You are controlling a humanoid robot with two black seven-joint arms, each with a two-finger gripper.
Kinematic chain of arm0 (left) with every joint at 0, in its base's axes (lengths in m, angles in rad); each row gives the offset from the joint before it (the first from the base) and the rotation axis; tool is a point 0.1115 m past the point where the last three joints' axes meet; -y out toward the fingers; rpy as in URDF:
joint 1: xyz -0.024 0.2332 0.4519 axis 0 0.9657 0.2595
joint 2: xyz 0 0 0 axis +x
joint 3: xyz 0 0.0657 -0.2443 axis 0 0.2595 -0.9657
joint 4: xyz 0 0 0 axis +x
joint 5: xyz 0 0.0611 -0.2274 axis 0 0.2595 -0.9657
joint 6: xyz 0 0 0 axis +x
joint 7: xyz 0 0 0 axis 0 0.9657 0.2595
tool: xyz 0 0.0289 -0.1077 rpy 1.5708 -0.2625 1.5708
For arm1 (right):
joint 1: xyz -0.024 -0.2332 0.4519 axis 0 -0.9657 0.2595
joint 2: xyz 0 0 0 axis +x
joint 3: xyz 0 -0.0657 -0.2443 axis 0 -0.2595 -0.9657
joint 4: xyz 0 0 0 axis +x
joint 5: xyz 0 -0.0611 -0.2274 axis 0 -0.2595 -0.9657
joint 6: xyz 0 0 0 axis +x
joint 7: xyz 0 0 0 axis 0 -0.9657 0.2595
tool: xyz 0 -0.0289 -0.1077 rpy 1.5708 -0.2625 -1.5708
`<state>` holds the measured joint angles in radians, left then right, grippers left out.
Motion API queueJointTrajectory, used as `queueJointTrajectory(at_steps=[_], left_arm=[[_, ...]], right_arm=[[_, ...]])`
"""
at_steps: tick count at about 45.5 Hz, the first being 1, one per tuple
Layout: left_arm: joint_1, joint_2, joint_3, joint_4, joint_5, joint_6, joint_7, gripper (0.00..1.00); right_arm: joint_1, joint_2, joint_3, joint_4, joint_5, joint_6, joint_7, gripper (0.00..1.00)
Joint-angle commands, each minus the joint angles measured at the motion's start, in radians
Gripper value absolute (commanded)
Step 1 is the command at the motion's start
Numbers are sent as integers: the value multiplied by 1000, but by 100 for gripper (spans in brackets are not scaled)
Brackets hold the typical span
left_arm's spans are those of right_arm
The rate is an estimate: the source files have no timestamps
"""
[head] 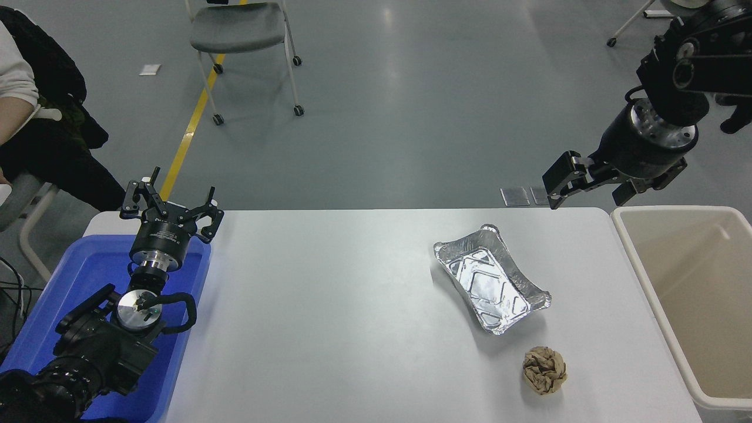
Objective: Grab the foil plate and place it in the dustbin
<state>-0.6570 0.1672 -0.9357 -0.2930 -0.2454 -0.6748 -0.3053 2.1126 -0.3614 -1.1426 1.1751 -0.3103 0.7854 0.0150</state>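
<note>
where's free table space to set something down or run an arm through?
Widest bare patch: mid table, between the blue tray with the parked left end effector and the foil plate. A smaller strip separates plate and dustbin. Tightest between the plate and the brown paper ball. The right end effector hangs above the far right corner.

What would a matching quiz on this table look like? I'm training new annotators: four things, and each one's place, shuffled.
Things:
1. foil plate
2. paper ball
3. dustbin
4. left gripper

Places:
A. over the blue tray's far end
B. off the table's right edge
C. near the table's front edge, right of centre
D. flat on the table, right of centre, just beyond the ball

Pairs: 1-D, 2-C, 3-B, 4-A
</note>
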Motion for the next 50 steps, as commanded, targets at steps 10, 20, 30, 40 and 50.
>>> queueJointTrajectory(at_steps=[10,20,30,40,50], left_arm=[[-1,0,0,0,0,0,0,99],[0,0,0,0,0,-2,0,99],[-1,0,0,0,0,-2,0,99],[-1,0,0,0,0,-2,0,99],[-1,0,0,0,0,-2,0,99]], right_arm=[[-118,2,47,-267,20,0,0,100],[-106,6,46,-265,27,0,0,100],[-121,44,49,-258,31,0,0,100],[-235,101,115,-284,30,0,0,100],[-419,231,127,-429,13,-103,0,100]])
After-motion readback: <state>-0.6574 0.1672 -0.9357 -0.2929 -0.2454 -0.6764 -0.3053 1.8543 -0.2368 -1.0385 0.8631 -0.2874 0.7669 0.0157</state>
